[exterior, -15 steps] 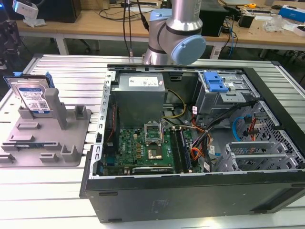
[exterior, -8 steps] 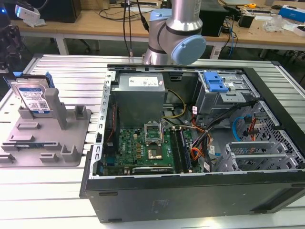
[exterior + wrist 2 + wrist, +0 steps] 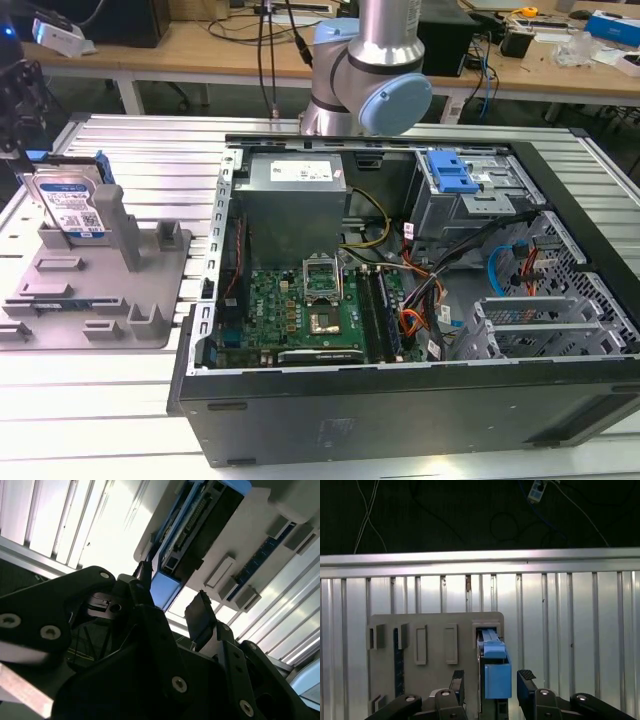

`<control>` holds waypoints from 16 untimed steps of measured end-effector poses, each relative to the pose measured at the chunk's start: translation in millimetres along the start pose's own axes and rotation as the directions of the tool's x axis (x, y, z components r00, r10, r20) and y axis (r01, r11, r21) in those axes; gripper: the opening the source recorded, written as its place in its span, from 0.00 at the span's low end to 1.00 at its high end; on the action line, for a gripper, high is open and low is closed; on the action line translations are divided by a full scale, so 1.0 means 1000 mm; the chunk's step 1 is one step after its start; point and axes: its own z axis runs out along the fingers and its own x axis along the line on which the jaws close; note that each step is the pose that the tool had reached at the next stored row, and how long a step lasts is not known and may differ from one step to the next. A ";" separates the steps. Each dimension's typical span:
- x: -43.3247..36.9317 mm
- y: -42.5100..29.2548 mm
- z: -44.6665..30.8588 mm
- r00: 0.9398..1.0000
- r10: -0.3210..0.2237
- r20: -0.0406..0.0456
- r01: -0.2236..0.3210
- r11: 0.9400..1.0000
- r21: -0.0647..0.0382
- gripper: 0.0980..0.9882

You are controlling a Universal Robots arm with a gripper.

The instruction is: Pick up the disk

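First wrist view: jaws apart, disk btwn them, upright in grey fixture.

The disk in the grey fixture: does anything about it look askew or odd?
Nothing stands out: the disk stands on edge in the grey fixture, with the open gripper either side of it.

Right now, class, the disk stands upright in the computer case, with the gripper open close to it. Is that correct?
No. The disk stands upright in the grey fixture, outside the computer case, as the exterior view shows. The gripper is open close to it.
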 end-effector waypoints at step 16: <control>-0.0038 0.0012 0.0169 1.000 -0.020 -0.004 0.020 1.000 0.008 0.50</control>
